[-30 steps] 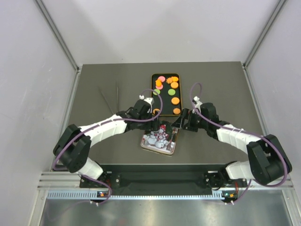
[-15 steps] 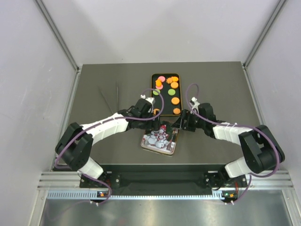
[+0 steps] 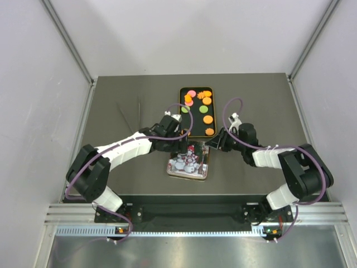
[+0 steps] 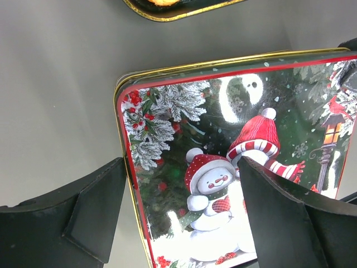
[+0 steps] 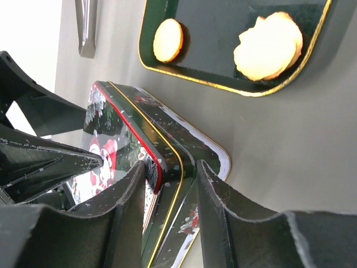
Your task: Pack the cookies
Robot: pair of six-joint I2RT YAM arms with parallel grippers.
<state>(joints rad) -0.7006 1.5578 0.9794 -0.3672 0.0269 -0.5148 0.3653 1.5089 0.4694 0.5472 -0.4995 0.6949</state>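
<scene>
The cookies (image 3: 199,106) lie loose in the gold-rimmed tray (image 3: 196,88) on the desk (image 3: 262,100), just beyond the snowman tin (image 3: 188,162). Expect them to be light, rigid and brittle: pinch each one gently across its edge. The left hand (image 4: 179,167) is released, straddling the tin's side. The right hand (image 5: 170,173) flanks the glossy tin rim; it is clamped on the tin

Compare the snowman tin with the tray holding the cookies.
The snowman tin shows a printed lid with a red border; the tray is dark green inside. The tin is lidded; the tray lies open with cookies in it. The tin sits nearer the table's near edge, the tray beyond it. Both are rounded rectangles with gold rims.
</scene>
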